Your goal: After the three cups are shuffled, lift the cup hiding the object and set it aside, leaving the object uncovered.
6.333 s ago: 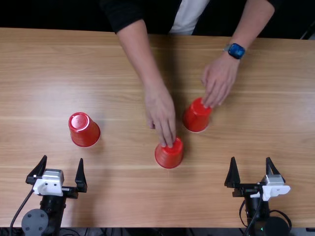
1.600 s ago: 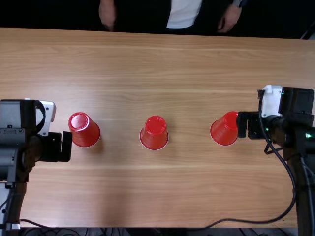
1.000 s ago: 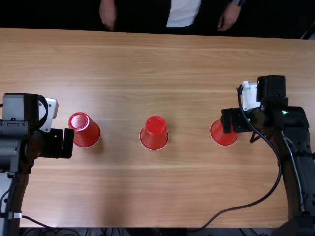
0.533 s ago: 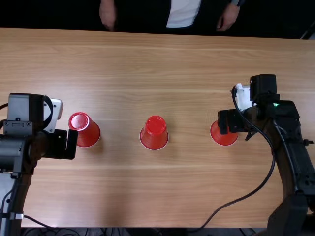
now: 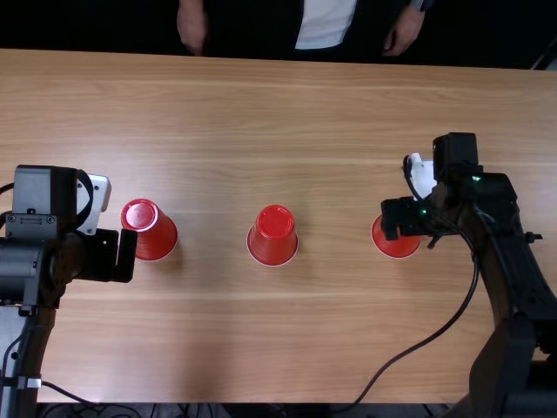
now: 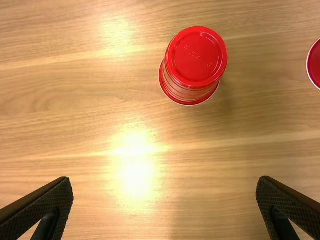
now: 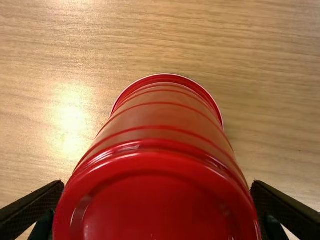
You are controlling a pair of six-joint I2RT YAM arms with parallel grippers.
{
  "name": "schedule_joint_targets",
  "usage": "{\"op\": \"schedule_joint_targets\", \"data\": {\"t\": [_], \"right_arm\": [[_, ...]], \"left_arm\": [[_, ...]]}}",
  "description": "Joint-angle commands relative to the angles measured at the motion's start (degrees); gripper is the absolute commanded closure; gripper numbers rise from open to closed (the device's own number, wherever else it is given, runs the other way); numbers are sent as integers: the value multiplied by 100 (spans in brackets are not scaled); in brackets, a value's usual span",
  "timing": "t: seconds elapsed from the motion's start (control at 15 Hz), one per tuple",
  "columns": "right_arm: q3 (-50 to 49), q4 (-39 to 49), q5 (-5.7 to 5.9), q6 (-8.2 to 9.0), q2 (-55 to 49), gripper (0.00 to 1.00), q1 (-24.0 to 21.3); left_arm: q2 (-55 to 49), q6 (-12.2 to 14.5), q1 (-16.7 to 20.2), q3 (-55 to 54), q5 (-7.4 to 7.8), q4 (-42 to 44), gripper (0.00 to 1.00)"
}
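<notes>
Three red cups stand upside down in a row on the wooden table: the left cup (image 5: pixel 149 229) (image 6: pixel 193 65), the middle cup (image 5: pixel 272 234) and the right cup (image 5: pixel 397 241) (image 7: pixel 160 165). My right gripper (image 5: pixel 399 223) (image 7: pixel 160 222) is over the right cup, open, with one finger (image 7: pixel 31 214) on each side of the cup's base and a small gap to it. Just left of the left cup, my left gripper (image 5: pixel 114 255) (image 6: pixel 160 220) is open with bare wood between its fingers. The hidden object is covered.
The middle cup's rim (image 6: pixel 315 65) shows at the edge of the left wrist view. A black cable (image 5: pixel 435 335) hangs from the right arm over the near table. Bare wood lies between the cups and behind the row toward the far edge (image 5: pixel 278 57).
The person's hands have left the cups, which now stand in a row. My right gripper has slid left over the right cup. The left gripper has crept slightly toward the left cup.
</notes>
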Motion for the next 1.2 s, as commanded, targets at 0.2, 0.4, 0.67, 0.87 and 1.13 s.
{"op": "schedule_joint_targets", "data": {"t": [0.2,0.4,0.67,0.87,1.13], "right_arm": [[114,225,-5,12,48,74,32],[158,246,-174,64,-23,79,58],[220,257,-532,434,-1060,84,23],[404,268,-522,423,-1262,84,-30],[334,257,-459,349,-1719,83,-381]], "left_arm": [[26,-3,-35,157,82,-20,0],[17,-3,-35,148,71,-20,0],[8,7,-35,148,71,-10,0],[17,7,-35,157,71,-10,0],[17,7,-35,157,71,-10,0]]}}
